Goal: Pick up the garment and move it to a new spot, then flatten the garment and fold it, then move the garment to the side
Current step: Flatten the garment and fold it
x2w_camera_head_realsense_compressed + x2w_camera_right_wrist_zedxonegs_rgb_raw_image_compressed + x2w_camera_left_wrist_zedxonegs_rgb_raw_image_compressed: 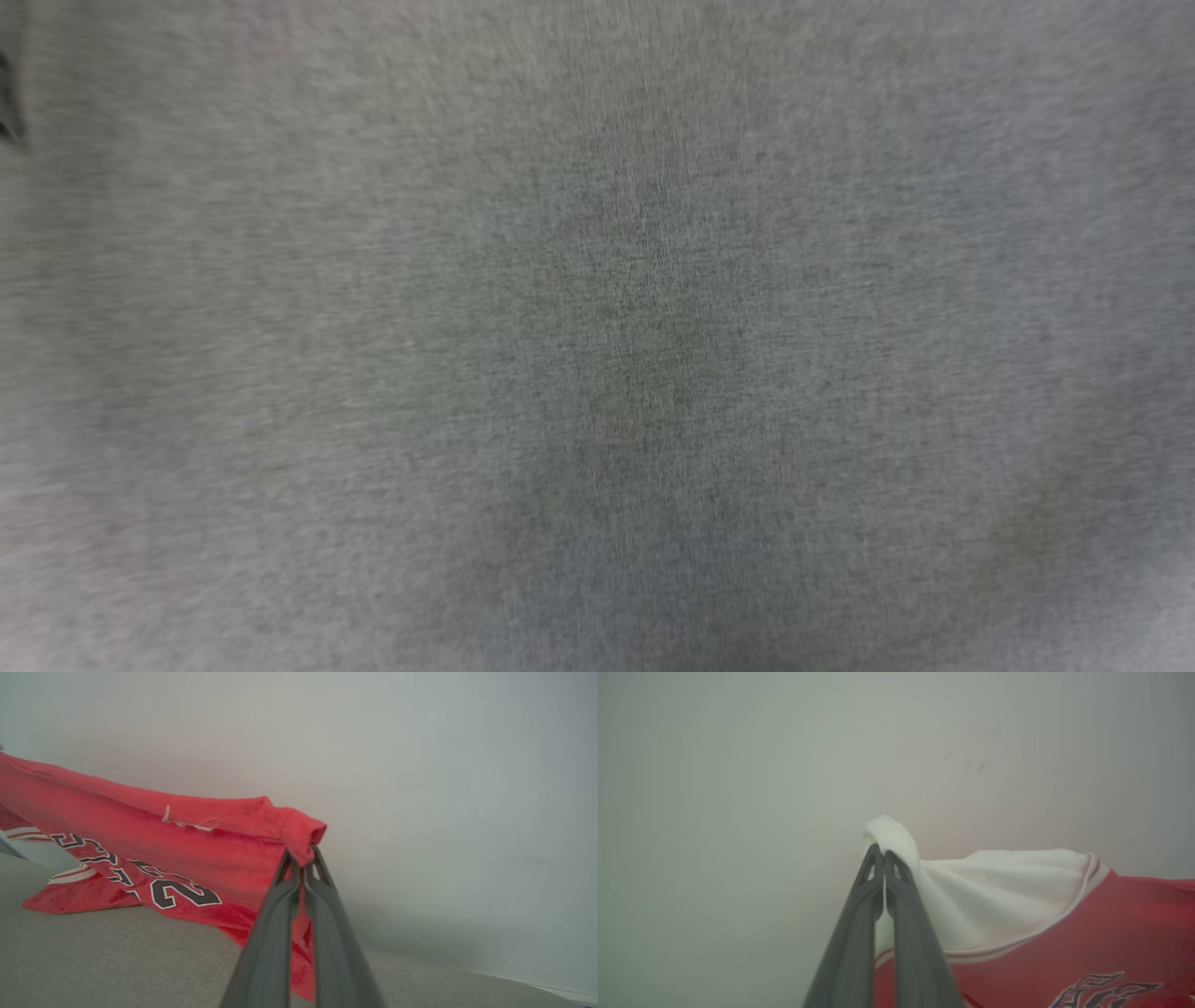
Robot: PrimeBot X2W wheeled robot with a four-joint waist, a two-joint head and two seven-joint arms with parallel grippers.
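Above grey cloth surface: left end effector pinches garment white sleeve edge, right end effector pinches red corner. Right wrist view: open room at 3 o'clock, print at 8 o'clock, "2" legible.

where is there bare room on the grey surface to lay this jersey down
Bare: the grey surface in front of the garment, and right of the right gripper up to the pale wall. Crowded: the right wrist view's far left, where the garment's hem rests on the surface.
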